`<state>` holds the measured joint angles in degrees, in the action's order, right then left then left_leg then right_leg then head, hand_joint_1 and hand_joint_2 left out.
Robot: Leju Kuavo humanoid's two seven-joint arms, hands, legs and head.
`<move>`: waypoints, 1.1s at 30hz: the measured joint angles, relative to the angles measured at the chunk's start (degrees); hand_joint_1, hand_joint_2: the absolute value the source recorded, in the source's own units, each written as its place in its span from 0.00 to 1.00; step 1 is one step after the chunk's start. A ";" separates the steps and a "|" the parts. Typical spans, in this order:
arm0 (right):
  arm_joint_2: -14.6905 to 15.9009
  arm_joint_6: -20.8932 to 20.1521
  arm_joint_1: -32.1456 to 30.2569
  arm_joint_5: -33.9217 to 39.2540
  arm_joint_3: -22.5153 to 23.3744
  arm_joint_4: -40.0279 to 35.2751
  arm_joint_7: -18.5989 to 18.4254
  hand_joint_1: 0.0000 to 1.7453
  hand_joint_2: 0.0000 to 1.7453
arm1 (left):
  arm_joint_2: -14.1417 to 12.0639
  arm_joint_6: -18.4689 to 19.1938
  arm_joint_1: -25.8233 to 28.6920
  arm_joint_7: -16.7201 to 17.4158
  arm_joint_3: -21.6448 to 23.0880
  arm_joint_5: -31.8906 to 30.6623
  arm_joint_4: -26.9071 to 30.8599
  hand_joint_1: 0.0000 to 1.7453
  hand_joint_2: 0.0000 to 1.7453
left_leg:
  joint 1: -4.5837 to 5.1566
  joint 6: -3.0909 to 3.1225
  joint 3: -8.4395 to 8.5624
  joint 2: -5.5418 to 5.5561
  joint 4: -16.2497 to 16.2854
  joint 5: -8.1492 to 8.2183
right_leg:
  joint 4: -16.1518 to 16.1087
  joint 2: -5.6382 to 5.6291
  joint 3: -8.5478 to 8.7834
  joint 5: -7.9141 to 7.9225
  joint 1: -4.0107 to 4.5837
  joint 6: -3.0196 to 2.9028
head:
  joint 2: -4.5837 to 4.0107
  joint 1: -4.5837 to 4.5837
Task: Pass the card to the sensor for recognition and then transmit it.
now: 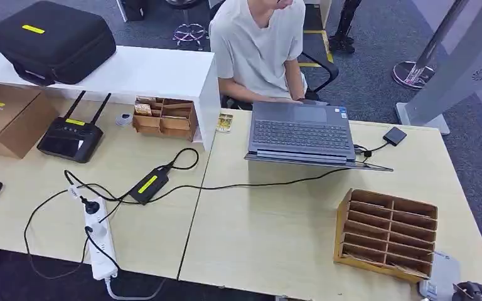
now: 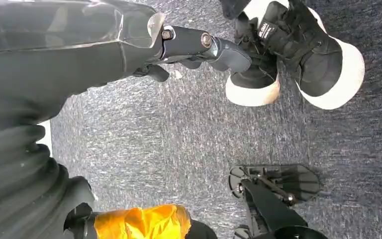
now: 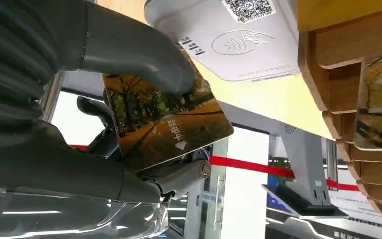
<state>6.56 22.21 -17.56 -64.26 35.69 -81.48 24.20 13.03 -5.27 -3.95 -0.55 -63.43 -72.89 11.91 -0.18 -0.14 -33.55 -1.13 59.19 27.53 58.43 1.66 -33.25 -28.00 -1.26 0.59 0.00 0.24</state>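
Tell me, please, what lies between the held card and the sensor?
Nothing: in the right wrist view a bare gap separates the card, held by the right hand, from the sensor.

card (image 3: 166,127): glossy, perhaps plastic | sensor (image 3: 229,37): smooth plastic | rack (image 1: 386,233): matt wood

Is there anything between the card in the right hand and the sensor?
Nothing visible. The right hand holds the card just short of the sensor, with open space between them. The wooden rack stands off to the side.

Even, bright indoor light falls on the counter (image 1: 276,232), with soft shadows and sharp focus. In the right wrist view, white glare burns out the background beyond the fingers (image 3: 189,172); the card (image 3: 169,127) between them stays crisp.
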 joint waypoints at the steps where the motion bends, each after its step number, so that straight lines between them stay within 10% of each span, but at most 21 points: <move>1: -0.11 -0.02 0.09 0.00 0.15 0.07 0.00 1.00 1.00 | 0.00 0.00 -0.01 0.00 0.02 0.00 0.00 0.00 1.00 | 0.00 0.00 0.00 0.00 0.00 0.00 | 0.00 0.00 0.00 0.00 0.00 0.00 | 0.00 0.00; 25: -1.09 -0.02 1.45 0.33 0.52 0.76 -0.02 1.00 1.00 | -0.04 0.39 -0.01 0.00 0.00 -0.81 0.00 0.00 1.00 | 0.00 0.00 0.01 -0.02 0.00 0.00 | 0.00 -0.01 0.05 0.01 0.00 0.00 | 0.00 0.00; 33: 5.72 -0.02 2.69 9.72 -2.32 -5.24 -7.11 1.00 1.00 | -0.35 0.72 -0.03 0.00 0.02 -2.34 0.00 0.00 1.00 | 0.02 0.01 -0.03 -0.04 0.01 -0.01 | 0.01 -0.02 0.04 0.05 -0.04 0.02 | 0.00 0.00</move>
<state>12.27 22.19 -14.87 -54.54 33.38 -86.73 17.09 12.68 -4.55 -3.98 -0.55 -63.41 -75.23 11.91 -0.15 -0.13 -33.59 -1.17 59.20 27.52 58.44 1.64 -33.21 -27.95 -1.30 0.61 0.00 0.24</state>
